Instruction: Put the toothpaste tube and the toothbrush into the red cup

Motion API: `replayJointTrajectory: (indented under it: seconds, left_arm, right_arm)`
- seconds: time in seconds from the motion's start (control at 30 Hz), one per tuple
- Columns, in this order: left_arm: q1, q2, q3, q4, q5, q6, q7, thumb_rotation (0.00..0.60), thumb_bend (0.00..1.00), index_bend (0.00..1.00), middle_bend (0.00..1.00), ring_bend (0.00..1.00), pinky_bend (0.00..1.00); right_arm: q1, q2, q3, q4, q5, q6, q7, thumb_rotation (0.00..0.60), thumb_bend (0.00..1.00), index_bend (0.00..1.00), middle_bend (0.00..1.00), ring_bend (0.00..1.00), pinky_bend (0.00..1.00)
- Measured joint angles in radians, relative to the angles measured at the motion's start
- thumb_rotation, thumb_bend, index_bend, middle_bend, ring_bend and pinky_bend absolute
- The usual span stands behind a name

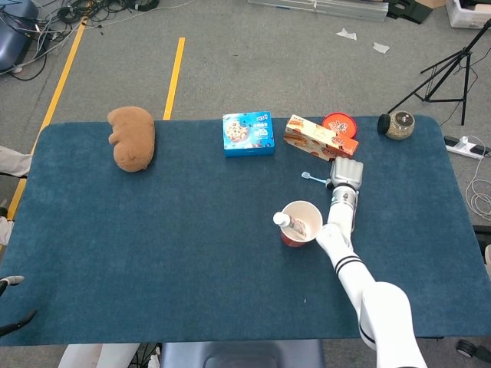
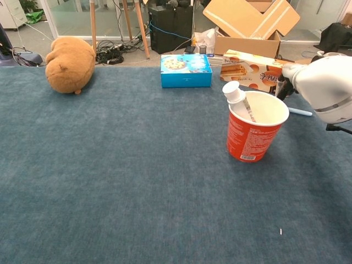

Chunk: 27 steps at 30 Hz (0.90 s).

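Observation:
The red cup stands right of the table's middle, with the toothpaste tube leaning inside it, cap up at the left rim. The light blue toothbrush lies flat on the cloth behind the cup. My right hand is down at the toothbrush's handle end. Its fingers are visible beside the cup's rim, not holding the brush. My left hand shows only fingertips at the lower left edge, spread apart and holding nothing.
Along the far edge sit a blue box, an orange biscuit box, a red lid and a small jar. A brown plush toy lies at the far left.

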Motion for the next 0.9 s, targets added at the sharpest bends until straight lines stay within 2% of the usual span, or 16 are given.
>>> replayJointTrajectory:
  seconds: [0.13, 0.3, 0.47, 0.6, 0.8, 0.9]
  left_arm:
    - [0.000, -0.002, 0.002, -0.005, 0.006, 0.003, 0.011, 0.600, 0.00, 0.32, 0.37, 0.33, 0.42]
    - [-0.005, -0.007, 0.004, -0.008, 0.012, 0.002, 0.021, 0.600, 0.00, 0.32, 0.37, 0.33, 0.42]
    - [-0.009, -0.009, 0.005, -0.015, 0.019, 0.001, 0.031, 0.600, 0.00, 0.32, 0.37, 0.33, 0.42]
    - [-0.008, -0.008, 0.005, -0.020, 0.019, 0.004, 0.035, 0.600, 0.00, 0.32, 0.37, 0.33, 0.42]
    - [-0.003, -0.008, 0.007, -0.015, 0.011, 0.002, 0.028, 0.600, 0.00, 0.32, 0.37, 0.33, 0.42]
    - [-0.002, -0.009, 0.007, -0.011, 0.009, 0.002, 0.024, 0.600, 0.00, 0.32, 0.37, 0.33, 0.42]
  right_arm:
    - [-0.033, 0.034, -0.011, -0.070, -0.018, 0.016, 0.040, 0.600, 0.29, 0.49, 0.82, 0.64, 0.96]
    - [-0.097, 0.095, -0.028, -0.221, -0.019, 0.039, 0.057, 0.600, 0.29, 0.46, 0.66, 0.49, 0.84]
    - [-0.166, 0.175, -0.058, -0.428, 0.021, 0.076, 0.038, 0.600, 0.29, 0.44, 0.57, 0.43, 0.75]
    - [-0.212, 0.248, -0.108, -0.590, 0.110, 0.115, 0.000, 0.600, 0.29, 0.44, 0.52, 0.39, 0.70]
    - [-0.219, 0.287, -0.200, -0.633, 0.215, 0.145, -0.033, 0.600, 0.31, 0.43, 0.45, 0.33, 0.60]
    - [-0.205, 0.287, -0.223, -0.620, 0.230, 0.149, -0.027, 0.600, 0.31, 0.43, 0.42, 0.30, 0.56]
